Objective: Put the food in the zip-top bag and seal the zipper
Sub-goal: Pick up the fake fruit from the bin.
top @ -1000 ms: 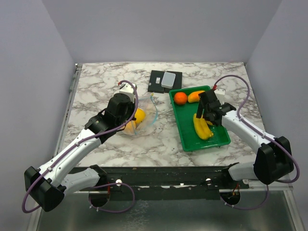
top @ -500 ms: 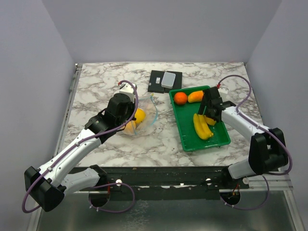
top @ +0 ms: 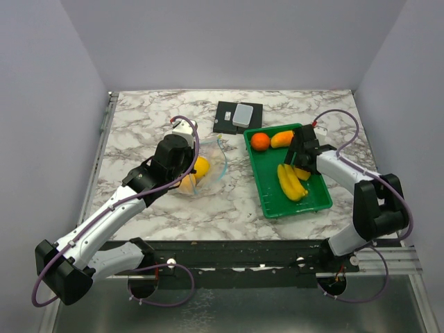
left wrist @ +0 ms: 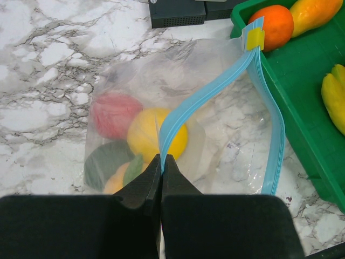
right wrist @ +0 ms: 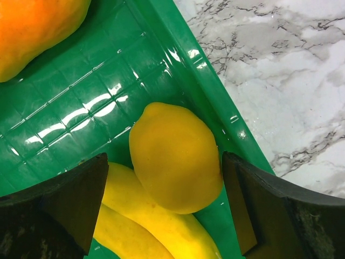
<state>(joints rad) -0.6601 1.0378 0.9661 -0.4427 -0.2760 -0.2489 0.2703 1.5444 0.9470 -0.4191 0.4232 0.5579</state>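
The right gripper (right wrist: 164,202), jaws spread wide and holding nothing, hangs over a yellow lemon (right wrist: 172,156) by the right wall of the green tray (right wrist: 64,108), one finger on either side of the fruit. Over the past second the right arm has moved its elbow away from the near edge of the bench (right wrist: 280,65) and nudged the wrist slightly farther along the tray. That change looks like lining up to pick the lemon next. The banana bunch (right wrist: 145,232) lies against the lemon, so a closing grip could catch both. Across the bench, the left gripper (left wrist: 161,160) has not moved. Its jaws are pinched together on the light-blue zipper (left wrist: 215,86), holding up one lip of the zip-top bag (left wrist: 226,124), which lies on the marble just left of the tray. A red fruit (left wrist: 113,113), a yellow round one (left wrist: 153,135), a green one (left wrist: 108,164) and an orange-yellow one (left wrist: 116,183) are already inside. An orange (left wrist: 275,24) and a long orange-yellow fruit (right wrist: 32,27) also wait in the tray. The job appears about half done, with the mouth unsealed.
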